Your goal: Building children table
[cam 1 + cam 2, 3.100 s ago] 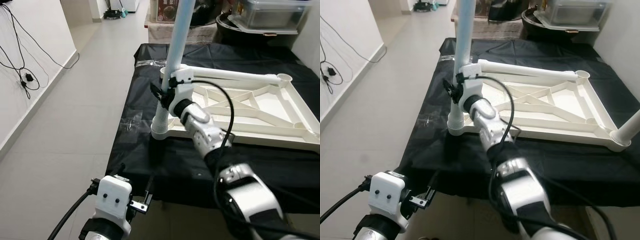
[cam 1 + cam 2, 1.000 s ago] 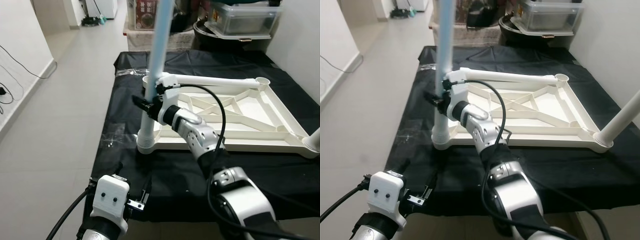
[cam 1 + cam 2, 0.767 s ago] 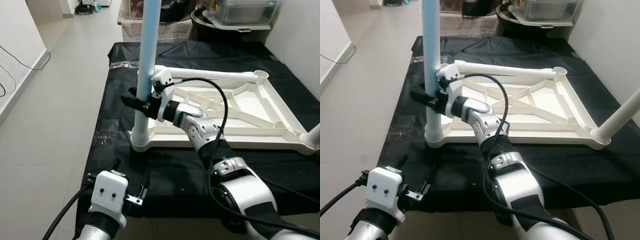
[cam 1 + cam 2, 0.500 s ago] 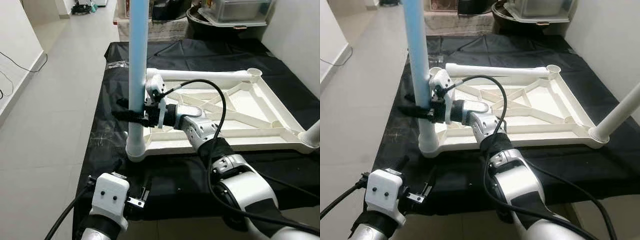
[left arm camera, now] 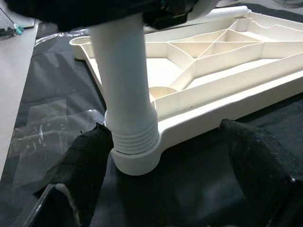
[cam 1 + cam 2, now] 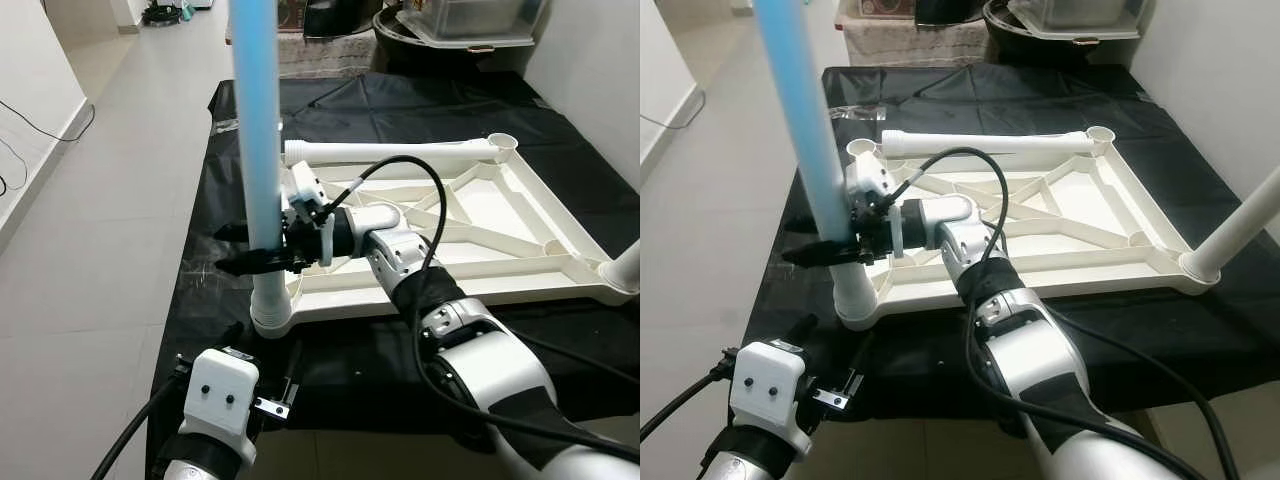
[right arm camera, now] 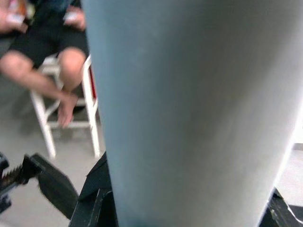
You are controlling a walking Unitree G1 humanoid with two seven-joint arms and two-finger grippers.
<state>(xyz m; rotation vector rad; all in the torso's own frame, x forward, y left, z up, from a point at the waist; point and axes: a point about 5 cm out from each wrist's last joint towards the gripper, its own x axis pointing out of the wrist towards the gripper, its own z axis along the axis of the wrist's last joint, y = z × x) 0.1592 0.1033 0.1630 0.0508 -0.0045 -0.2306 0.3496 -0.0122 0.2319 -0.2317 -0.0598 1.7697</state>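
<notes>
The right gripper (image 6: 232, 250) clamps the light-blue leg (image 6: 255, 140), which stands upright in the near-left corner socket of the upturned white tabletop (image 6: 470, 230) on the black sheet (image 6: 400, 105). The left gripper (image 5: 165, 179) hovers low beside that socket, fingers spread wide.

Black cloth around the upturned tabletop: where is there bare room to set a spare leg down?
Bare black cloth runs along the near edge, between the white tabletop and the robot, and again at the far end before the bins. The near-left corner is crowded: the right gripper grips the blue leg there, the left gripper below it.
</notes>
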